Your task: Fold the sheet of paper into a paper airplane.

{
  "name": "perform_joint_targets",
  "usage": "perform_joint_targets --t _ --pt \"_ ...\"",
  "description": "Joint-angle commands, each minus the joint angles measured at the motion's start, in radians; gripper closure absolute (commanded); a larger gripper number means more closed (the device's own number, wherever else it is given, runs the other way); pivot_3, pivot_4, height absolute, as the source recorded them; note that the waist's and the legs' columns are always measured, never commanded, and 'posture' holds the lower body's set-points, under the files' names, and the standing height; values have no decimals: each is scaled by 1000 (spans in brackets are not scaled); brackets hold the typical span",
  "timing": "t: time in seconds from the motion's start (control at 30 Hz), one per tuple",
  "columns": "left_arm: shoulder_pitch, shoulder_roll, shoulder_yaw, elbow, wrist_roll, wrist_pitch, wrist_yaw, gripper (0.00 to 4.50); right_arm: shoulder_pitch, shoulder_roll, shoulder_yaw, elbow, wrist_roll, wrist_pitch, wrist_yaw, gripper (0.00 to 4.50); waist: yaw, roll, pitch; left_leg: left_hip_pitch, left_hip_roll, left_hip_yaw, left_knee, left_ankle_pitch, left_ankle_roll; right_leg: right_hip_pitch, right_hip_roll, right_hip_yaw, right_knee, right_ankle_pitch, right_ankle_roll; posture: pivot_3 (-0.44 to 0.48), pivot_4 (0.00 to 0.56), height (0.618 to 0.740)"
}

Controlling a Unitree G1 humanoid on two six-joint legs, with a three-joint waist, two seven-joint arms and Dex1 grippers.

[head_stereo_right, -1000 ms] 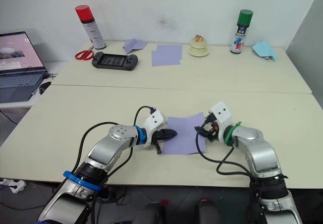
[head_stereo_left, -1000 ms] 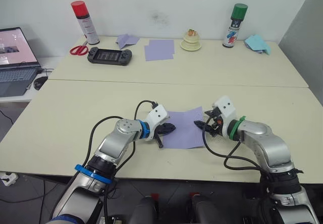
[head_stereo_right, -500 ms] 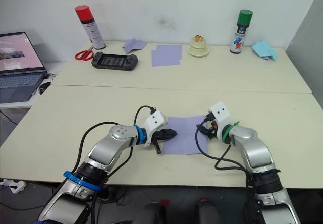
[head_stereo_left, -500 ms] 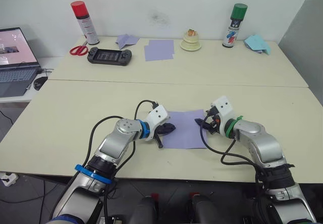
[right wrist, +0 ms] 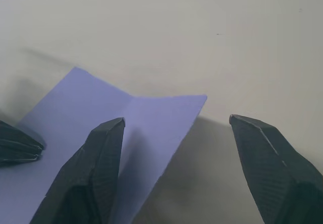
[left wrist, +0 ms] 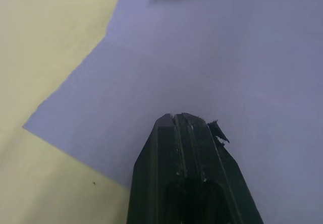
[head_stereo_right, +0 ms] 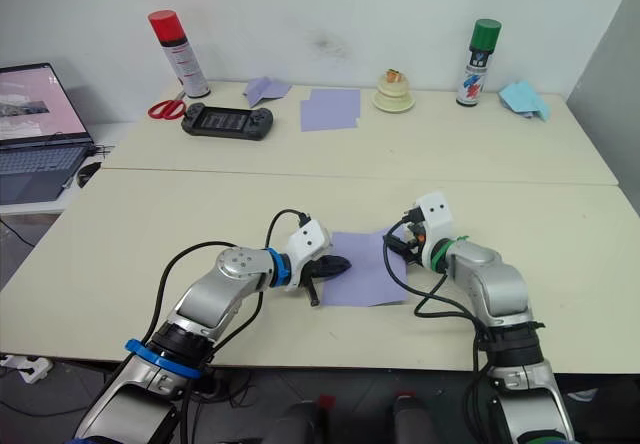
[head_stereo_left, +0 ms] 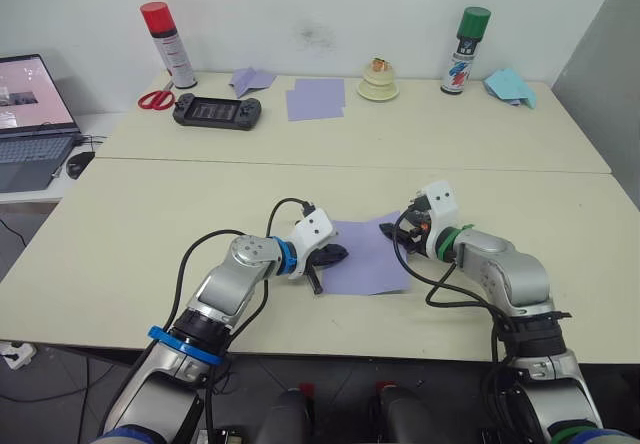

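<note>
The thin lavender-purple sheet of paper [head_stereo_left: 365,255] lay on the near part of the pale cream worktop [head_stereo_left: 150,224], between the two arms. The left gripper [head_stereo_left: 330,260], its black fingers [left wrist: 187,163] closed flat together, pressed down on the sheet's left edge. The right gripper [right wrist: 176,148] sat at the sheet's right edge with its fingers spread wide open, one finger [right wrist: 93,168] over the paper and the other off it; the corner there was raised off the worktop and showed a faint crease.

By the look of it, the sheet would handle as very light and limp (a slight nudge could slide it on the smooth worktop), and it would crease or tear easily. The raised right corner seemed the best place to pinch it, while the left gripper pinned the opposite side.

Farther back lay a black handheld game console [head_stereo_left: 217,111], red-handled scissors [head_stereo_left: 155,98], an overlapping pair of lavender sheets [head_stereo_left: 317,98], a flat folded lavender plane [head_stereo_left: 250,80] and a small cream dish [head_stereo_left: 379,86]. A red-capped spray can [head_stereo_left: 168,46] and a green-capped spray can [head_stereo_left: 464,51] stood near the wall, with a light-blue folded paper [head_stereo_left: 510,86] beyond. An open laptop [head_stereo_left: 30,114] sat far left. The can labels were too small to read.
</note>
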Motion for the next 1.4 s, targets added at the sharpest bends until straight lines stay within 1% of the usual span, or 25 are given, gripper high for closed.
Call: perform_joint_targets --t 0.03,0.1,0.23,0.3,0.53,0.73,1.03,1.27,1.4 --pt "12 2 -23 11 26 1 -5 4500 -21 -8 -6 -10 13 -19 4 2329 0 0 0 0 0 0 0 0 0 0 0 0 0 0 0 0 150 740" --pt "13 0 -21 11 29 2 -6 4500 -21 -10 -1 -9 14 -25 7 3000 0 0 0 0 0 0 0 0 0 0 0 0 0 0 0 0 150 740" --pt "16 3 -17 10 30 2 -10 4500 -15 -28 37 -9 -17 -82 18 4485 -1 0 0 0 0 0 0 0 0 0 0 0 0 0 0 0 150 740" --pt "17 5 -18 9 31 1 -12 4500 -12 -32 44 -11 -18 -99 19 4485 -1 0 0 0 0 0 0 0 0 0 0 0 0 0 0 0 150 740" --pt "18 4 -15 14 34 0 -8 4500 13 -108 175 -38 -129 -290 66 4485 -1 0 0 0 0 0 0 0 0 0 0 0 0 0 0 0 150 740" --pt "14 7 -11 24 36 -2 -8 4500 45 -153 251 -52 -210 -414 93 4485 -2 0 0 0 0 0 0 0 0 0 0 0 0 0 0 0 150 740" --pt "1 13 2 68 46 -4 10 4500 70 -169 294 -40 -291 -547 108 4485 -2 0 0 1 0 0 0 0 0 0 0 0 0 0 0 0 150 740" --pt "0 24 0 80 48 -9 1 4500 87 -157 294 -18 -307 -596 128 4485 -2 0 0 1 1 0 0 0 0 1 1 0 0 0 0 0 150 740" --pt "-3 27 2 90 49 -8 1 4500 90 -170 320 11 -361 -665 126 4485 -2 0 0 2 1 0 0 0 0 1 1 0 0 0 0 0 150 740"
